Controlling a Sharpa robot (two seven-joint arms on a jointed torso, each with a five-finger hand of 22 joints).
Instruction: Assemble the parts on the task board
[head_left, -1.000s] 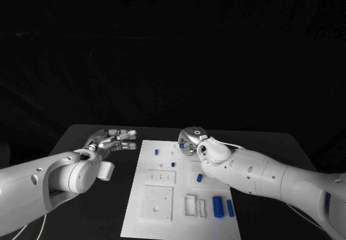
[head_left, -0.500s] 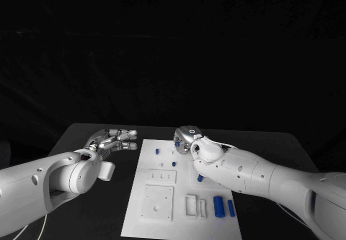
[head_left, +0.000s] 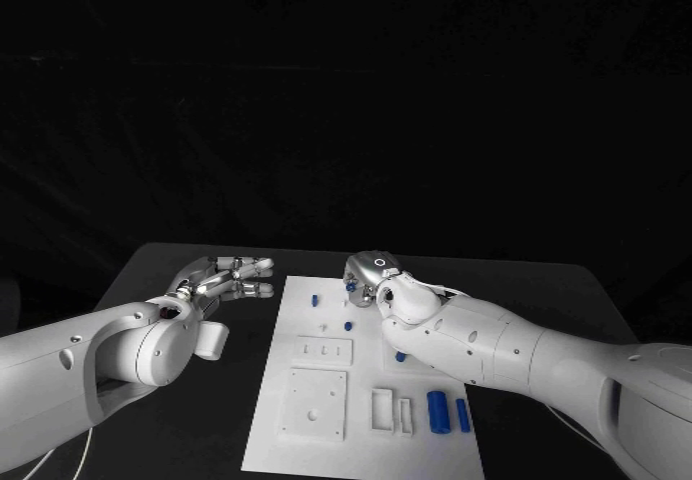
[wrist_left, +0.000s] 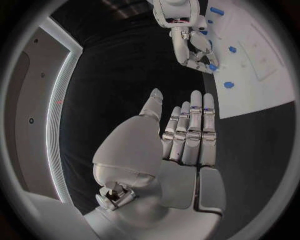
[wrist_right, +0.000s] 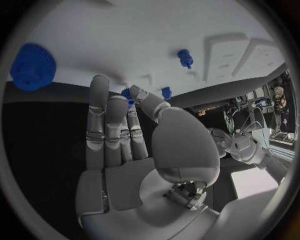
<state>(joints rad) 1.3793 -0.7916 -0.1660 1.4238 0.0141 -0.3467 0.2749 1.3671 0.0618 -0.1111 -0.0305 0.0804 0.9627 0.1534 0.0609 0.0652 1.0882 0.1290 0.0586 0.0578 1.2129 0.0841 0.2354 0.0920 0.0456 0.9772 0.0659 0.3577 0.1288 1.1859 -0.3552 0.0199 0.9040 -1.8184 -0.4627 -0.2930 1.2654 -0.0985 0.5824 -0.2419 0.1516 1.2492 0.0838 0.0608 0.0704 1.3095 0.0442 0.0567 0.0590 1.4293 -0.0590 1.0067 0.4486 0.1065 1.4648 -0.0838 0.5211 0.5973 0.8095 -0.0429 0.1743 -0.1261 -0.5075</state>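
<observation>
Robotics lab test cell: black-draped backdrop, matte black table (head_left: 548, 285), flat white plastic task board (head_left: 361, 440) with moulded recesses beneath the silver right hand (head_left: 369, 276), cabling and equipment racks beyond it

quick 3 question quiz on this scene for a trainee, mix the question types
1. True or false: the left hand rests on the task board.
2. Which hand is at the far end of the board, by the small blue parts? A) left B) right C) neither
3. Fill in: the left hand's fingers lie ____, holding nothing.

Key: 1 false, it is over the black table beside the board. 2 B. 3 straight.
</observation>
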